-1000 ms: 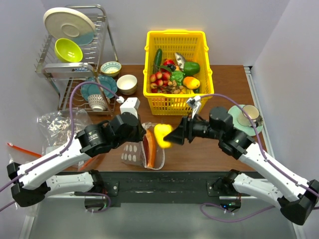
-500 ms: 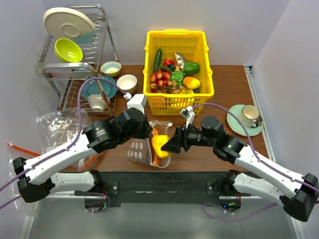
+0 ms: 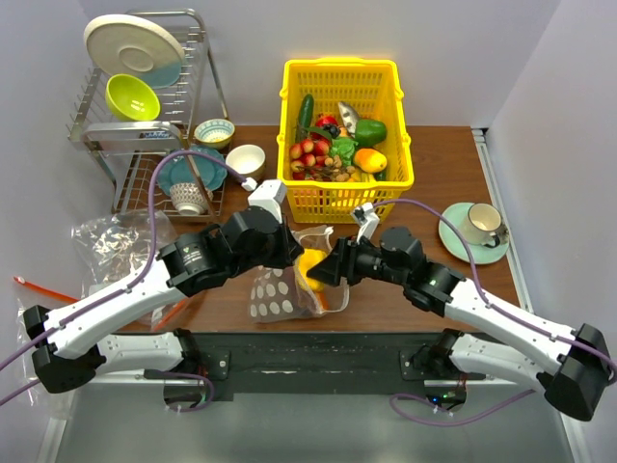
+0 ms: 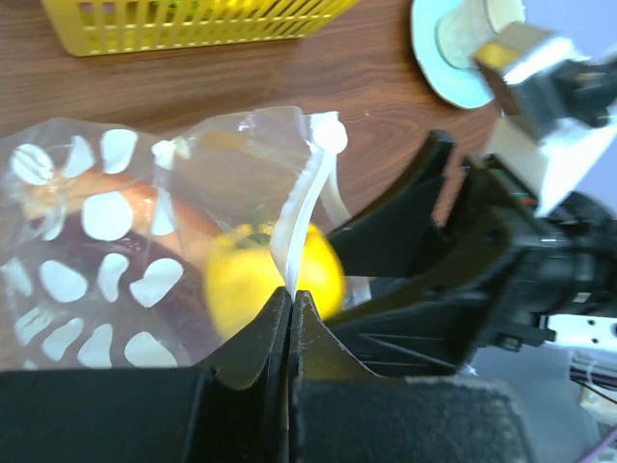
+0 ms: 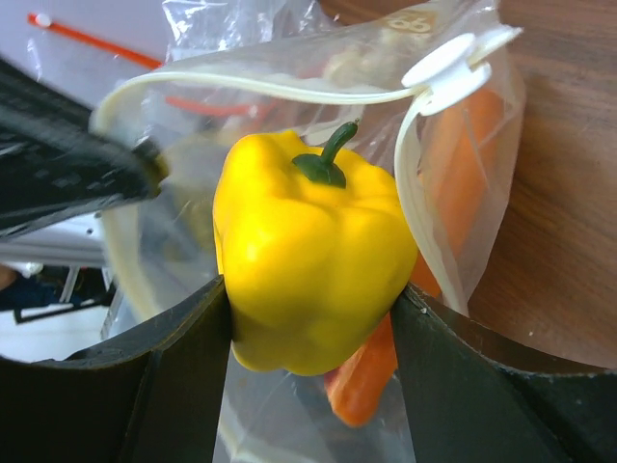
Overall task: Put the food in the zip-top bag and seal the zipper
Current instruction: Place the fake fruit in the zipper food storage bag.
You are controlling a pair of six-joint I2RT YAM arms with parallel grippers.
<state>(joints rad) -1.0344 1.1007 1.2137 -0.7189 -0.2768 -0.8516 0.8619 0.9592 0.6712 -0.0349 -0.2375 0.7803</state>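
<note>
The clear dotted zip-top bag (image 3: 280,289) lies near the table's front edge, its mouth held open. My left gripper (image 3: 287,253) is shut on the whitish zipper strip (image 4: 301,217) at the mouth. My right gripper (image 3: 323,270) is shut on a yellow pepper (image 5: 307,262) and holds it in the bag's mouth; the pepper also shows in the top view (image 3: 310,266) and the left wrist view (image 4: 270,280). An orange slice (image 5: 439,260) and a dark brown piece (image 4: 106,280) lie inside the bag. The zipper's white slider (image 5: 445,63) sits at the mouth's corner.
A yellow basket (image 3: 339,198) of toy produce stands just behind the bag. A dish rack (image 3: 145,125) with bowls and plates is at the back left. A cup on a green saucer (image 3: 477,231) is at the right. Spare clear bags (image 3: 106,241) lie at the left.
My right gripper has carried the pepper left and down into the bag's mouth. My left gripper has lifted the bag's mouth edge and shifted right, tilting the bag up.
</note>
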